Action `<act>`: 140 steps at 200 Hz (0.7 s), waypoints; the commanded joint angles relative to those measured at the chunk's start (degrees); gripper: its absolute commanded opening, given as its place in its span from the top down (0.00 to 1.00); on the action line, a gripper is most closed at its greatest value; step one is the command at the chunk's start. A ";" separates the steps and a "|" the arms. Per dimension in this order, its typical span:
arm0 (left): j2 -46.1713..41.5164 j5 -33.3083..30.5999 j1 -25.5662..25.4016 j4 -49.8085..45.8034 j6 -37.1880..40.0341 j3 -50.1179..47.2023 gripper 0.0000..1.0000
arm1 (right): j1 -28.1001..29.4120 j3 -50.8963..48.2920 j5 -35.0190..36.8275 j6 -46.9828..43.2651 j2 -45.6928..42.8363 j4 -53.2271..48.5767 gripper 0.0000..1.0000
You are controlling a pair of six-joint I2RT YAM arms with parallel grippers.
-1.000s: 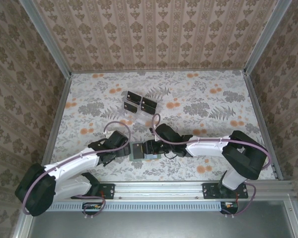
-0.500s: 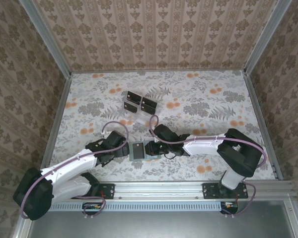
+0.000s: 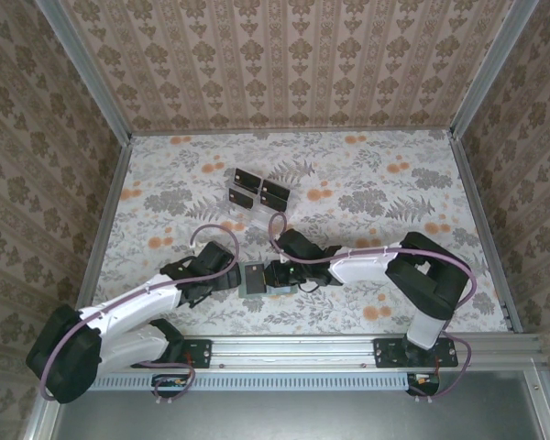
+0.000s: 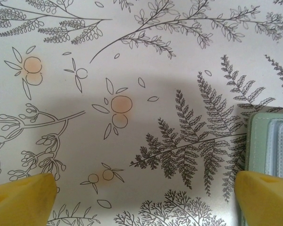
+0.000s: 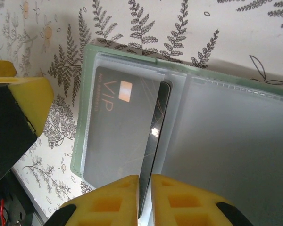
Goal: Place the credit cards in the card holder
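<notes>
Top view: the small, flat, matte grey-green card holder (image 3: 254, 278) lies on the flower-printed table cover (image 3: 376, 183) between the two grippers. The left gripper (image 3: 227, 275) sits just beside the holder's left edge, and the right gripper (image 3: 277, 275) reaches over its right side. Well beyond the card holder, toward the far wall, the clear plastic slotted rack (image 3: 257, 192) has more thin black cards (image 3: 248, 177) standing in it.

Left wrist view: the left gripper's yellow foam fingertips (image 4: 23, 193) are spread as wide as they go, with nothing but printed cover between them. A pale green corner of the card holder lies right by one fingertip. Whether it touches cannot be told.

Right wrist view: the card holder lies open, showing clear plastic pockets. The right gripper's yellow fingers are pinched almost together on the near edge of a thin black credit card (image 5: 118, 136) with VIP lettering and an orange chip. Most of that card already lies inside the holder's left-hand pocket, with one long edge looking slightly raised.

The step in hand appears to be seating this card. The next move likely calls for a short push deeper into the pocket, then letting go. The left gripper may need to brace the holder's edge so the holder does not slide.
</notes>
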 commanded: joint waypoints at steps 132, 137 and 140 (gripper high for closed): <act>1.34 1.49 -0.08 2.03 1.30 -0.21 0.00 | -0.17 3.60 3.54 -6.70 -7.35 -11.34 0.61; 1.41 1.51 -0.17 2.13 1.34 -0.06 0.00 | -0.20 3.81 4.28 -7.32 -7.64 -12.66 0.60; 1.45 1.48 -0.20 2.16 1.31 -0.01 0.00 | -0.23 3.95 4.64 -7.67 -7.74 -13.42 0.60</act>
